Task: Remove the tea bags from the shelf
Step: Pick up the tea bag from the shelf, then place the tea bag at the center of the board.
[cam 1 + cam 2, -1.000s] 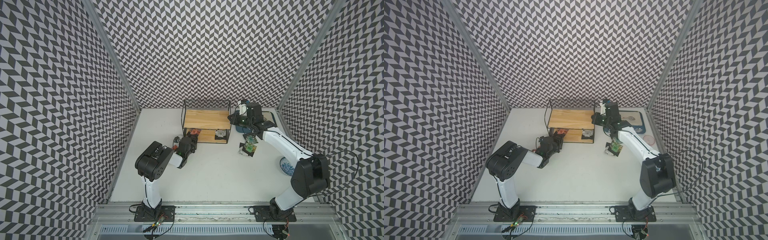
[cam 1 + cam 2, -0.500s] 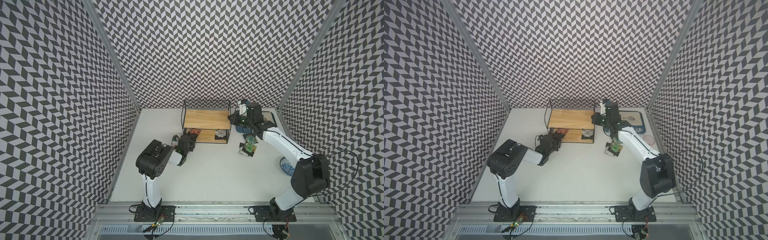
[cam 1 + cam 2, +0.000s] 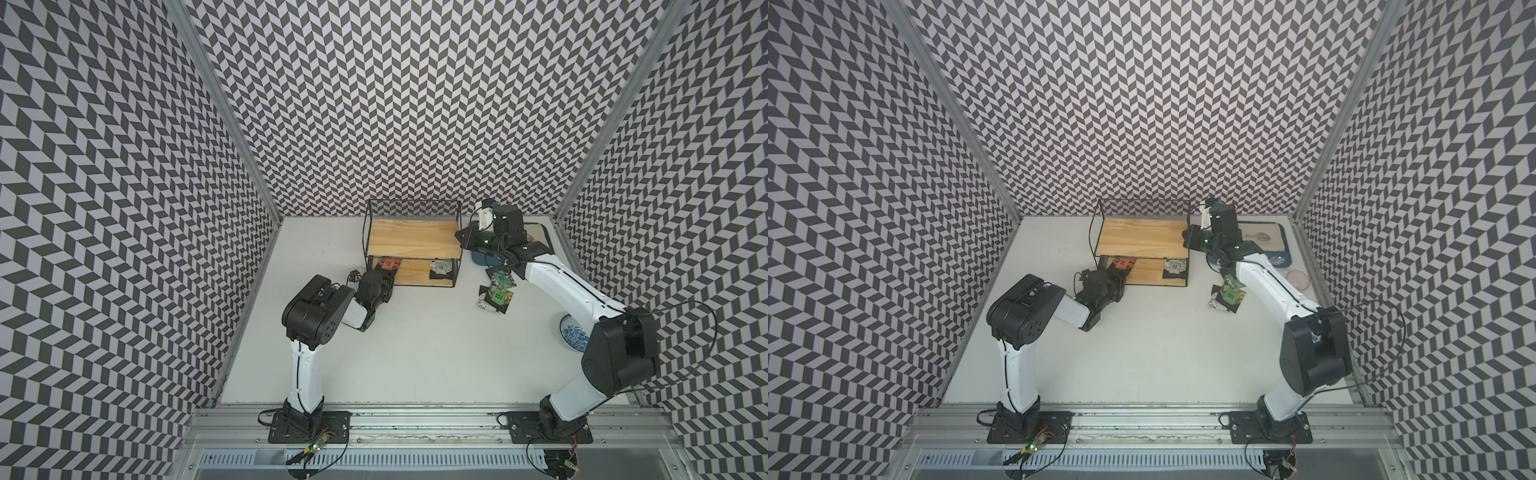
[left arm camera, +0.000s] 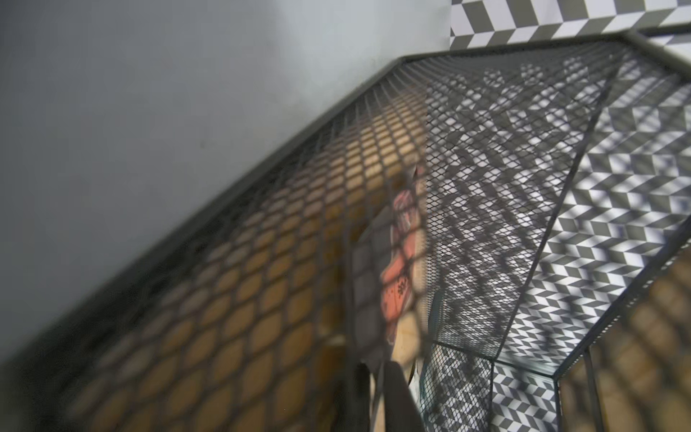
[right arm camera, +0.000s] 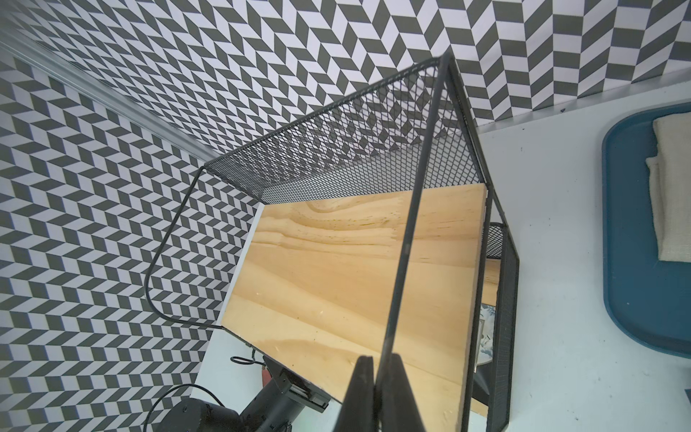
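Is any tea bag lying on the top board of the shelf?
No, in the right wrist view the top board of the shelf shows only bare wood.

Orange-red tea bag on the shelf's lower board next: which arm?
Left. The left pincer is shut at the orange-red tea bag by the shelf's left end; the right pincer is clamped on the shelf's wire post.
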You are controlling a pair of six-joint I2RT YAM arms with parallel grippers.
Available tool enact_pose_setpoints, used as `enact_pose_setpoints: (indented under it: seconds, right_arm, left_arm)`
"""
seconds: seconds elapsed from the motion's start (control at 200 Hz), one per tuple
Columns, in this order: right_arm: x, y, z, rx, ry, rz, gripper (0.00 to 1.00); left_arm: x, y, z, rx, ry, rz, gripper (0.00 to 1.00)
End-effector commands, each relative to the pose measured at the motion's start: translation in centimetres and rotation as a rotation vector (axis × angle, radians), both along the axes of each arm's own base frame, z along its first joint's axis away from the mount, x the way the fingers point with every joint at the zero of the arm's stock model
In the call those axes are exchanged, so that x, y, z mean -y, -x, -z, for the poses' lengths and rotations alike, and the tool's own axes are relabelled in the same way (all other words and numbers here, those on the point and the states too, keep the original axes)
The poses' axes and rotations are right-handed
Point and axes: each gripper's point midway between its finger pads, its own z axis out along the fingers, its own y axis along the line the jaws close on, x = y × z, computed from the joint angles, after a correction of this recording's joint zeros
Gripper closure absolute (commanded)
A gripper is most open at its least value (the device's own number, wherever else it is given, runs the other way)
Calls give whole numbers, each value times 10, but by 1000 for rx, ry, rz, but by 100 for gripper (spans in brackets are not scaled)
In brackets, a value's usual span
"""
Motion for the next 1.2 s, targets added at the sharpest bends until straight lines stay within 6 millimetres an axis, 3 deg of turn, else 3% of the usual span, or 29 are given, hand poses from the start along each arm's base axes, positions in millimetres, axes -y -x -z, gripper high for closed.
enact_pose_setpoints:
  seconds: [0.0,0.05,0.34,0.506,0.731,0.941,1.092,1.197]
  right_arm:
    - [-7,18,44,-129,46,-41,100]
    - [-7,17,44,-130,47,-40,100]
    - [-7,16,46,-130,43,-30,100]
    - [-6,15,50,-135,51,-23,100]
    - [-2,12,51,-136,74,-12,100]
    - [0,9,51,-139,79,-9,100]
    - [0,8,52,-141,78,-9,100]
    - [-1,8,51,-139,75,-12,100]
  left_arm:
    - [-4,0,1,18,-12,-6,95]
    - [-4,0,0,24,-12,-6,100]
    - [4,12,-22,72,6,50,100]
    - [13,52,-34,76,19,106,100]
    - [6,118,-44,77,17,182,100]
    - [-33,160,-48,37,-114,149,100]
    - [-70,176,-38,-10,-172,91,100]
    - [-96,177,-32,-18,-207,35,100]
